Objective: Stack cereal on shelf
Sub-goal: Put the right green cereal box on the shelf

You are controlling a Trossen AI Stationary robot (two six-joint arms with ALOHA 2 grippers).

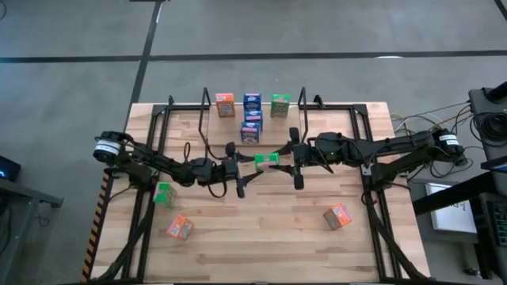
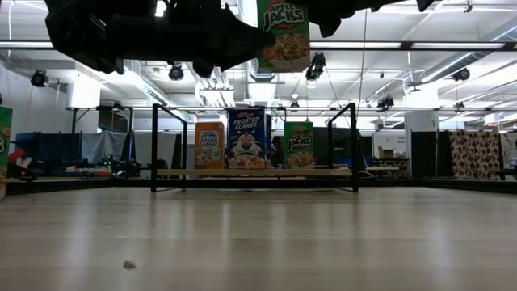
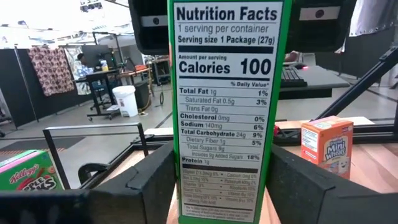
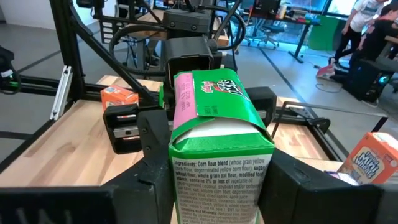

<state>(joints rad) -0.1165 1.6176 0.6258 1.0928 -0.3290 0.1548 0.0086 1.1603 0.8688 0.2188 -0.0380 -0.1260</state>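
both claws meet mid-air over the bench (image 1: 261, 229), sharing one green box (image 1: 266, 160): the right claw (image 1: 295, 158) is clamped on it, the left claw (image 1: 240, 168) has its fingers either side, seemingly a handover. the shelf (image 1: 317, 103) behind holds five boxes already.

The wooden table (image 1: 261, 229) holds the black shelf (image 1: 207, 101) at the top middle, with a green box (image 1: 164, 194) and two orange boxes (image 1: 179, 227) lower down
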